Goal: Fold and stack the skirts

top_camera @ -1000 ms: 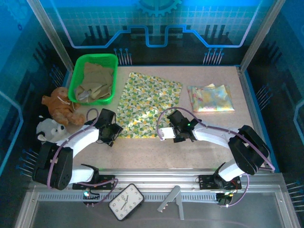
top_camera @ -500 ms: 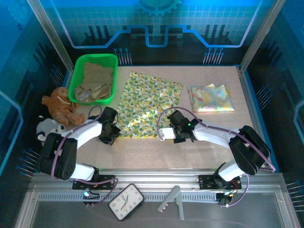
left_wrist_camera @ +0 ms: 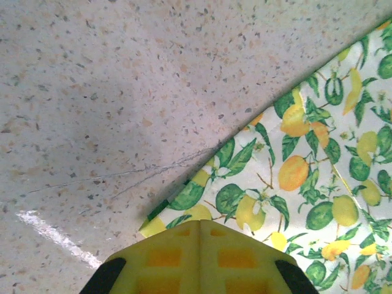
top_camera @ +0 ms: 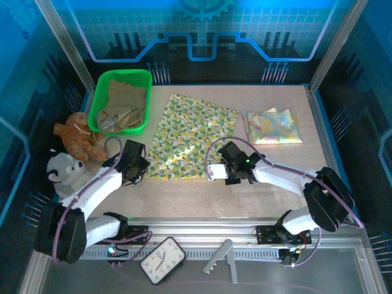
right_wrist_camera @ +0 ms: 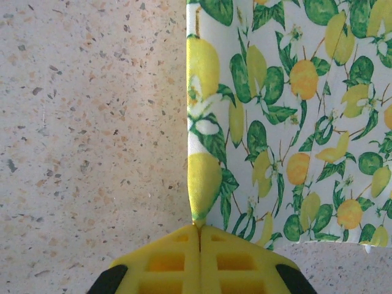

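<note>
- The left gripper [top_camera: 141, 168] has its 2 yellow fingers [left_wrist_camera: 165, 257] pressed together with no gap; the near left corner of the floral skirt [top_camera: 190, 138] runs in under their tips, so they seem to pinch that corner
- In the left wrist view the left gripper [left_wrist_camera: 199, 223] sits over the corner of the floral skirt [left_wrist_camera: 306, 171]; the lemon print spreads ahead and to the right of the jaws, and bare speckled table [left_wrist_camera: 122, 92] lies ahead and to the left
- The right gripper [top_camera: 214, 173] is also closed tight; in its wrist view the right gripper [right_wrist_camera: 199, 228] pinches a small raised fold at the near edge of the floral skirt [right_wrist_camera: 288, 122], which rises into the seam between the fingers
- Ahead and to the right of the right jaws the print lies flat; ahead and to the left is bare table [right_wrist_camera: 92, 122]
- Between the 2 sets of jaws runs the near hem of the floral skirt, spread open on the table [top_camera: 257, 196]
- The patchwork skirt [top_camera: 272, 127] lies folded beyond the right jaws and to their right, just beside the floral skirt's far right corner
- The basket [top_camera: 125, 73] stands well beyond the left jaws; the olive skirt [top_camera: 125, 98] lies crumpled inside it
- Left of the left jaws sit 2 toys, the brown plush toy [top_camera: 76, 138] and the white plush toy [top_camera: 64, 166]
</note>
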You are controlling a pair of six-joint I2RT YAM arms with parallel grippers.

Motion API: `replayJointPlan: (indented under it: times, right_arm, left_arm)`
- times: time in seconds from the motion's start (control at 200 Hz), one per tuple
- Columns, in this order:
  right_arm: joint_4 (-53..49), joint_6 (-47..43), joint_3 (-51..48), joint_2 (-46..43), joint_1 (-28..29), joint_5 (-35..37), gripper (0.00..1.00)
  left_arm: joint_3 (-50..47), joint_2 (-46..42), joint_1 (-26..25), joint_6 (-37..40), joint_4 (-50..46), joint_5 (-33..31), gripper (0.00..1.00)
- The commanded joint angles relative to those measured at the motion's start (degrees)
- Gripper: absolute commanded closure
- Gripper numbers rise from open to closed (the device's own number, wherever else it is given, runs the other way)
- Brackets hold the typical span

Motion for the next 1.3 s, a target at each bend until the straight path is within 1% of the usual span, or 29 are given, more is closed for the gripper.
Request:
replayJointPlan:
  times: [0.0, 0.035, 0.055, 0.075, 0.095, 0.13, 0.145, 0.17, 0.205, 0.235, 0.3, 0.355, 0.49, 0.61, 0.77, 0.865, 1.01, 1.145, 1.295]
  right_arm:
    - [-1.80, 0.83, 1.53, -0.31, -0.71, -1.41, 1.00]
    - [-1.77, 0.82, 1.73, -0.07, -0.69, -1.28, 1.00]
    - [-1.76, 0.73, 1.81, -0.08, -0.69, -1.33, 1.00]
    - [-1.76, 0.73, 1.82, 0.00, -0.70, -1.41, 1.00]
    - [-1.76, 0.73, 1.96, 0.08, -0.69, -1.49, 1.00]
    - [-1.84, 0.73, 2.14, 0.26, -0.70, -1.59, 1.00]
    - [-1.84, 0.73, 2.18, 0.35, -0.69, -1.59, 1.00]
    - [-1.78, 0.74, 2.27, 0.50, -0.71, -1.62, 1.00]
    - [-1.67, 0.73, 2.39, 0.70, -0.69, -1.60, 1.00]
    - [-1.58, 0.75, 2.45, 0.98, -0.69, -1.60, 1.00]
    - [-1.56, 0.61, 2.57, 1.53, -0.77, -1.60, 1.00]
    - [-1.62, 0.55, 2.70, 1.92, -0.65, -1.61, 1.00]
    - [-1.75, 0.55, 2.71, 1.89, -0.67, -1.71, 1.00]
    - [-2.02, 0.64, 2.71, 1.79, -0.65, -1.60, 1.00]
    - [-2.59, 0.88, 2.80, 1.98, -0.61, -1.76, 1.00]
    - [-2.97, 0.95, 2.89, 1.96, -0.67, -1.74, 1.00]
    - [-3.47, 1.38, 2.93, 1.37, -0.78, -1.55, 1.00]
    - [-3.82, 1.87, 2.90, 0.42, -1.26, -1.60, 1.00]
    - [-4.30, 2.26, 2.95, -0.25, -1.51, -1.61, 1.00]
  left_arm:
    - [-0.58, -0.71, 0.13, -1.32, 0.27, -0.72, 1.00]
    - [-0.08, -0.17, 0.14, -1.43, 0.05, -0.01, 0.99]
    - [0.30, 0.15, 0.14, -1.40, -0.23, 0.47, 0.96]
    - [0.76, 0.70, 0.13, -1.39, -0.72, 0.95, 0.90]
    - [1.16, 1.05, 0.13, -1.62, -1.32, 1.42, 0.79]
    - [1.56, 1.99, 0.13, -2.27, -2.46, 2.47, 0.52]
    - [1.59, 2.41, 0.09, -2.45, -2.80, 2.96, 0.45]
    - [1.53, 2.93, 0.10, -2.61, -2.95, 3.86, 0.41]
    - [0.97, 3.75, 0.05, -2.85, -2.30, 5.15, 0.40]
    - [0.32, 4.46, 0.05, -3.27, -1.42, 6.26, 0.41]
    - [-0.59, 6.23, 0.13, -3.88, 0.73, 7.31, 0.49]
    - [-0.36, 7.85, 0.23, -4.14, 1.47, 7.38, 0.53]
    - [1.31, 11.50, 0.27, -2.83, 2.90, 6.75, 0.52]
    - [3.19, 14.39, 0.23, -1.40, 1.43, 6.28, 0.50]
    - [4.09, 16.81, 0.23, 0.00, 2.56, 6.59, 0.51]
    - [6.18, 17.81, 0.23, 1.64, 2.25, 6.75, 0.57]
    - [9.14, 17.30, 0.23, 4.77, 0.19, 5.86, 0.70]
    - [10.96, 16.05, 0.31, 7.22, -1.63, 3.97, 0.72]
    - [11.40, 15.30, 0.31, 7.49, -3.31, 4.45, 0.82]
